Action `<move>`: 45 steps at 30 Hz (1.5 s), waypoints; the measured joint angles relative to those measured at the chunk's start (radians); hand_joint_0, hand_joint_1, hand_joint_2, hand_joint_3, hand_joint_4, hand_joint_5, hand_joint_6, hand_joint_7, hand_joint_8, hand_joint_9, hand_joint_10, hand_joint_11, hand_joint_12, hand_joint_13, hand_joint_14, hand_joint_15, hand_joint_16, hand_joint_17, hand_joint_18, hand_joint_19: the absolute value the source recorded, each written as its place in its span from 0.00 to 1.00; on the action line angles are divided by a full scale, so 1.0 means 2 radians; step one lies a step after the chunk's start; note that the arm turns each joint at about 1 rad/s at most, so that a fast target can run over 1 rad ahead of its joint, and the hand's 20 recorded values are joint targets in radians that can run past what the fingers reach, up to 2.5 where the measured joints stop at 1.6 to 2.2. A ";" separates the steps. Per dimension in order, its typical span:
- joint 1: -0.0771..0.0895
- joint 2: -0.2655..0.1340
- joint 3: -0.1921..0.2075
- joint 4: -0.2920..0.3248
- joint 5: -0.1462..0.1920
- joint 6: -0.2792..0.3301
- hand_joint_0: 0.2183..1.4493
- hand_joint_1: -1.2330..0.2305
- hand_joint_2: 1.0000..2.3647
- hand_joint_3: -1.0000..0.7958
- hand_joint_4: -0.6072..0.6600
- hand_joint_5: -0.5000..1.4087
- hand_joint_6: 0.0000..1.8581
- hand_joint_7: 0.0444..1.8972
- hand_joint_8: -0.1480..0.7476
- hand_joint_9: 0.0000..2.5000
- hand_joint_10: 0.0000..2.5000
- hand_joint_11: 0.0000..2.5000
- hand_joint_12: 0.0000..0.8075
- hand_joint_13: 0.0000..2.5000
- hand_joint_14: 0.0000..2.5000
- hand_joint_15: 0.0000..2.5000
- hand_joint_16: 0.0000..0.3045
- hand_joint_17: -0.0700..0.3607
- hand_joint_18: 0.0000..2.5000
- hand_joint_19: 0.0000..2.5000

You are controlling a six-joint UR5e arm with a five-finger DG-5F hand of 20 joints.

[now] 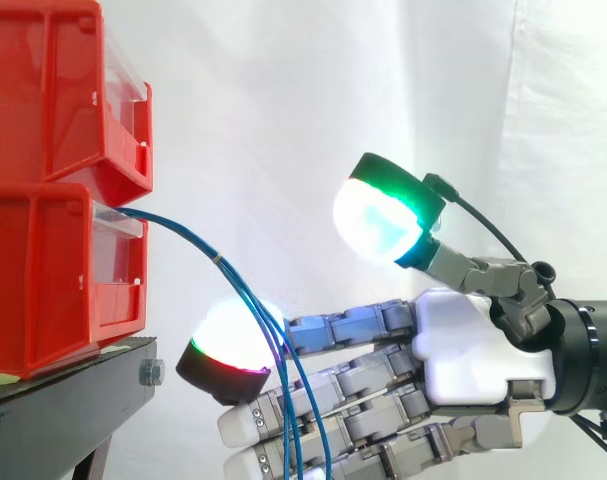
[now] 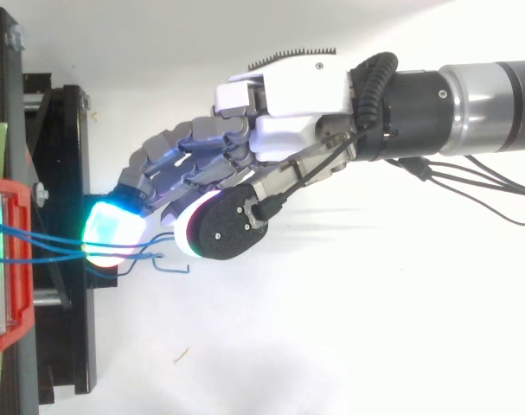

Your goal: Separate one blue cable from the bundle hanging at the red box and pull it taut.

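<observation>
Several thin blue cables (image 1: 215, 259) come out of the lower red box (image 1: 43, 280) and arc down to the right in a loose bundle. They hang across the front of my hand's (image 1: 473, 350) outstretched fingers, close to a white-glowing fingertip (image 1: 228, 350). The thumb, with its green-white pad (image 1: 378, 220), is lifted well above the fingers and apart from the cables. The hand is open, with nothing pinched. In the top view the blue cables (image 2: 37, 239) run from the red box (image 2: 3, 285) to beside the glowing fingertip (image 2: 111, 233), and their free ends (image 2: 171, 268) show in the open by the fingertip and the thumb pad.
A second red box (image 1: 53, 90) is stacked on the lower one. Both rest on a black stand (image 1: 63, 400) at the left. A white curtain is behind, and the arm comes in from the right.
</observation>
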 measured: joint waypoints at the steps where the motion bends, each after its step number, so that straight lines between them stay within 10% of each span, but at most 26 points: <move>1: 0.000 -0.001 0.000 0.003 0.000 0.000 0.29 0.46 0.00 0.29 0.70 0.15 0.27 0.34 0.53 0.20 0.00 0.03 0.50 0.16 0.00 0.04 0.18 0.45 0.19 0.08; 45: 0.010 -0.011 0.000 0.039 0.005 -0.024 0.29 0.46 0.00 0.29 0.69 0.15 0.27 0.34 0.53 0.21 0.00 0.03 0.50 0.19 0.00 0.06 0.18 0.44 0.20 0.08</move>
